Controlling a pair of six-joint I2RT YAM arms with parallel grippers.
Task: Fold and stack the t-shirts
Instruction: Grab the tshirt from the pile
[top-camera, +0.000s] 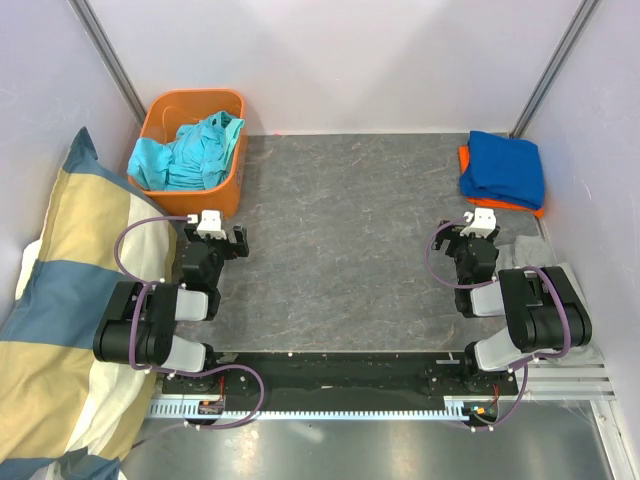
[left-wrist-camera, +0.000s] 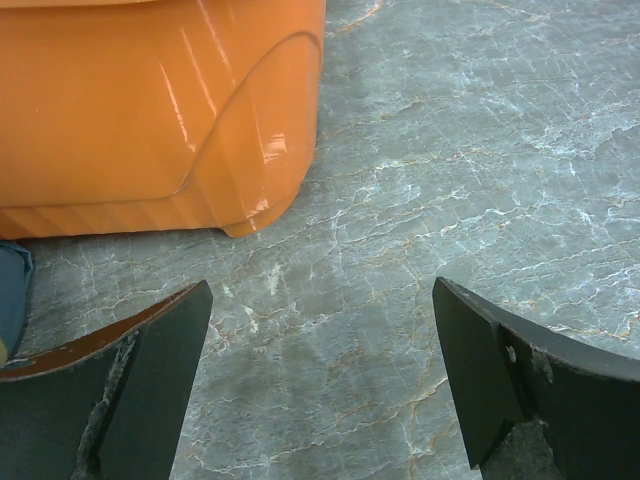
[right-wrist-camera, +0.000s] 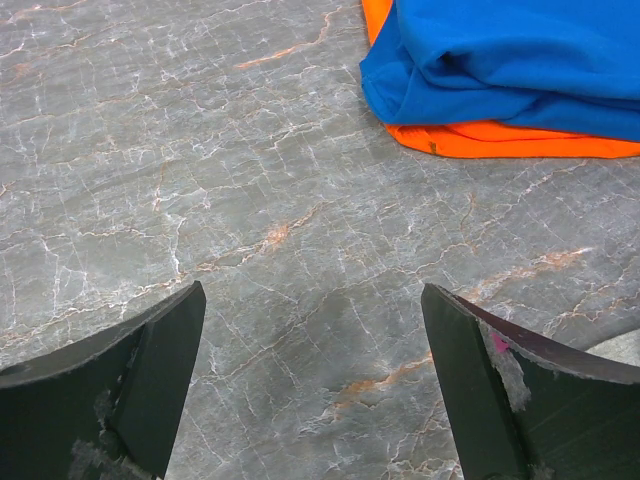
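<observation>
Crumpled mint-teal and turquoise t-shirts (top-camera: 190, 152) fill an orange basket (top-camera: 226, 190) at the back left of the table. At the back right a folded royal blue t-shirt (top-camera: 505, 168) (right-wrist-camera: 520, 60) lies on a folded orange t-shirt (top-camera: 464, 160) (right-wrist-camera: 500, 140). My left gripper (top-camera: 222, 236) (left-wrist-camera: 320, 330) hovers open just in front of the basket, with only bare table between its fingers. Open and holding nothing, my right gripper (top-camera: 468, 228) (right-wrist-camera: 312, 330) sits a little in front of the folded stack.
A big blue-and-cream striped pillow (top-camera: 60, 300) leans along the left side. A grey cloth (top-camera: 530, 250) lies at the right edge by the right arm. The grey marbled table (top-camera: 340, 240) is walled on three sides. The basket's side (left-wrist-camera: 150, 110) is close ahead of the left wrist.
</observation>
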